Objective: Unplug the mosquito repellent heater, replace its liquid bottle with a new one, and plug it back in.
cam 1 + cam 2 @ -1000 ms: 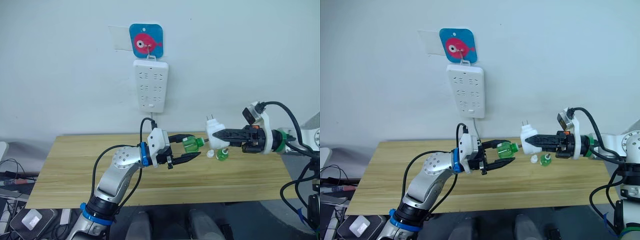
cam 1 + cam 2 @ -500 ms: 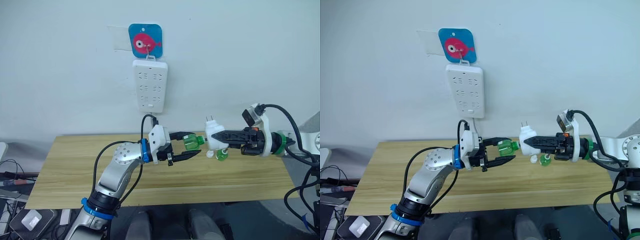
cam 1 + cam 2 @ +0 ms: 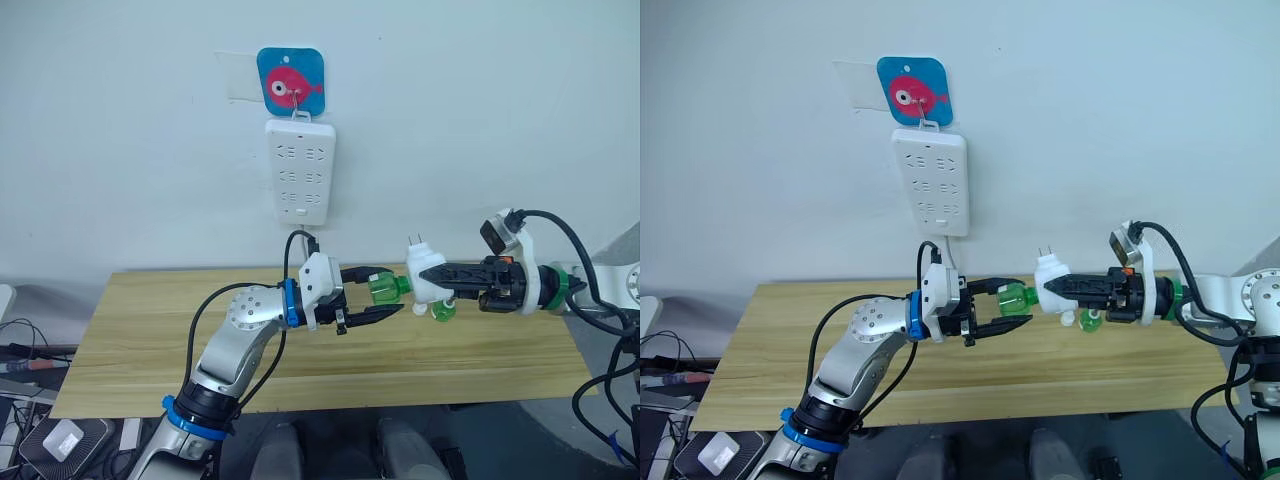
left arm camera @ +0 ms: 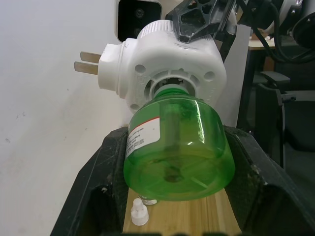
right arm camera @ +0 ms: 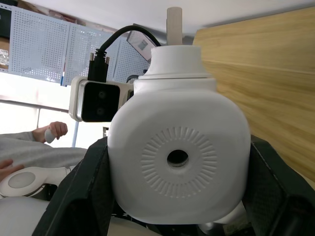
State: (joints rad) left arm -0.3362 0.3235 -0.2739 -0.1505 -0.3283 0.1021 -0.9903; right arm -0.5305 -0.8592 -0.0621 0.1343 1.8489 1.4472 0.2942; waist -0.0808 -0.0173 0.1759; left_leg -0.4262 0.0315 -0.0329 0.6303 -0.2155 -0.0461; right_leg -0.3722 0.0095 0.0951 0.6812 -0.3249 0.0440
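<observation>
Above the wooden table (image 3: 150, 340), my left gripper (image 3: 390, 291) is shut on a green liquid bottle (image 3: 381, 288), held sideways with its neck toward the right. The mosquito repellent heater (image 3: 424, 273), white with two prongs pointing up, is held by my right gripper (image 3: 440, 272), which is shut on it. In the left wrist view the bottle (image 4: 179, 157) has its neck at the threaded socket in the heater (image 4: 172, 59). The right wrist view faces the heater's round vent (image 5: 178, 158). A second green bottle (image 3: 443, 311) lies on the table under the heater.
A long white power strip (image 3: 301, 170) hangs on the wall from a blue hook plate with a pink fish (image 3: 291, 82), above and left of the two grippers. A small white cap (image 3: 419, 308) lies on the table beside the second bottle.
My right gripper has carried the heater leftward until it meets the bottle's neck. The left gripper has stayed in place with the bottle.
</observation>
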